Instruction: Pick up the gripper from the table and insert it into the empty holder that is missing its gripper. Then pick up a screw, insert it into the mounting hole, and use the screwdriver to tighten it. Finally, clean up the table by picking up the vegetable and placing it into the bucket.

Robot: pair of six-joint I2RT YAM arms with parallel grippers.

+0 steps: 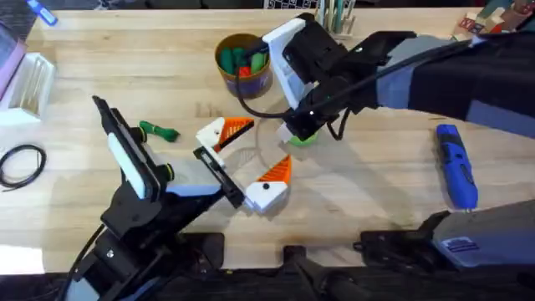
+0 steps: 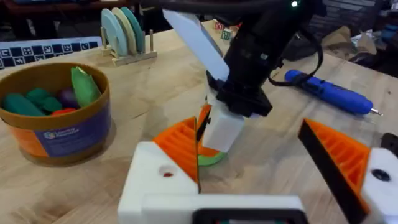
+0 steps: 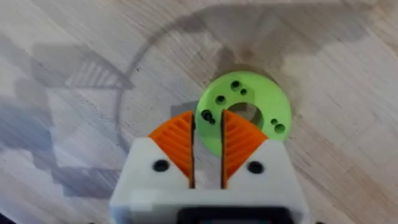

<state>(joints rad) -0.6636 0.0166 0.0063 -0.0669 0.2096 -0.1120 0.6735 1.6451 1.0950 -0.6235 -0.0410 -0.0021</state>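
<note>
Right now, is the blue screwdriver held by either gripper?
No. The screwdriver lies alone on the table's right side, apart from both grippers.

I work at a lab bench set up for robot trials: a pale wooden table [image 1: 167,67] with my two arms bolted at its near edge. Props lie about it: a tub of toy vegetables [image 1: 243,62], a blue electric screwdriver [image 1: 456,165], a rack of plastic plates [image 2: 126,32], a coiled black cable [image 1: 21,164] and a checkered marker strip [image 2: 43,51].
</note>
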